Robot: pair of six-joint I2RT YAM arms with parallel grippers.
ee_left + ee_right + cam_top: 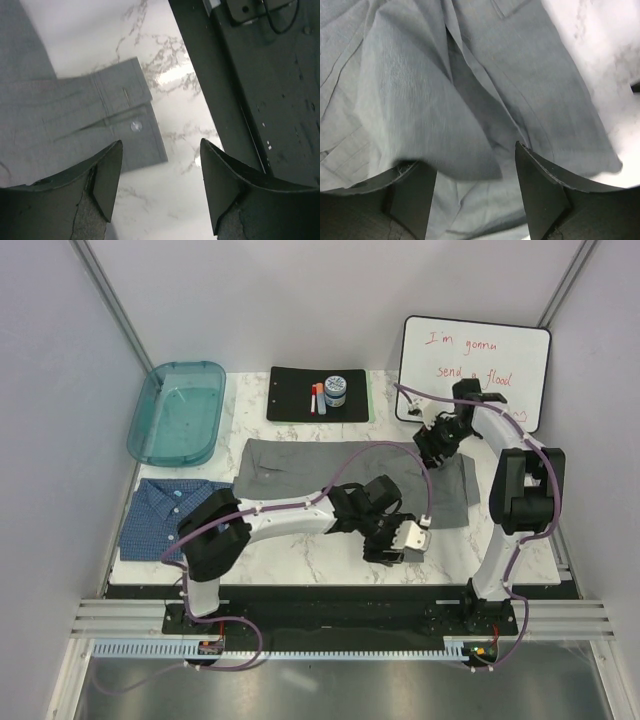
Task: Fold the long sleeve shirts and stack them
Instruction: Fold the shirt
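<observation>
Left gripper (161, 145), spread, hung just beside cuff (127, 107) of grey shirt (290, 465) laid flat on table (300, 550), right gripper (470, 160) spread over its rumpled end; judged each should pinch one clean edge and fold square before stacking with blue shirt (165, 512) at left.

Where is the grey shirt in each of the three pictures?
Top external: the plain grey cloth button-up shirt lies spread across the middle of the table.
Left wrist: its buttoned cuff and sleeve fill the left side.
Right wrist: its rumpled cloth fills most of the picture.
Shared landmark: the white marble table top beside it.
</observation>
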